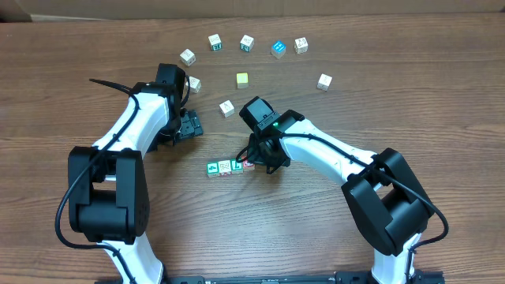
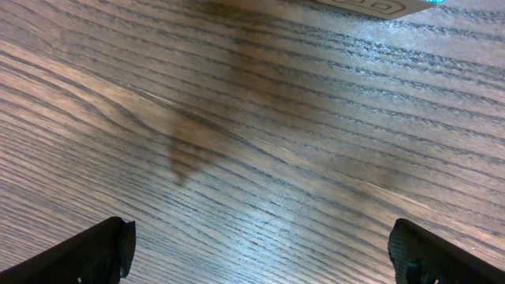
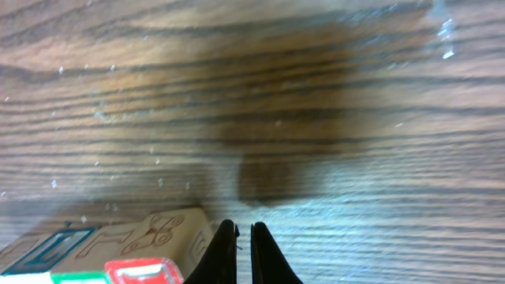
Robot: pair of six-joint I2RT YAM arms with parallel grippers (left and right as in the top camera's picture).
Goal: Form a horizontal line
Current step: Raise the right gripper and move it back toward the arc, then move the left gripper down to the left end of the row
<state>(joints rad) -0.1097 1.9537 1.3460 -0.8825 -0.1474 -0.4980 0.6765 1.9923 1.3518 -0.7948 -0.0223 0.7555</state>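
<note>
Wood-grain counter (image 1: 410,118) carries many small wooden letter cubes (image 1: 230,166): probably light, rigid; grip opposite faces. Right fingers (image 3: 225,256) pressed together, empty; left fingers (image 2: 87,256) wide

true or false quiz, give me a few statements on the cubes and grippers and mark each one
1. The row holds four cubes. True.
2. The left gripper is shut. False: it is open over bare table.
3. The right gripper is shut beside the row. True.
4. The blue cube is part of the row. False: it lies well apart from it, farther back.
</note>
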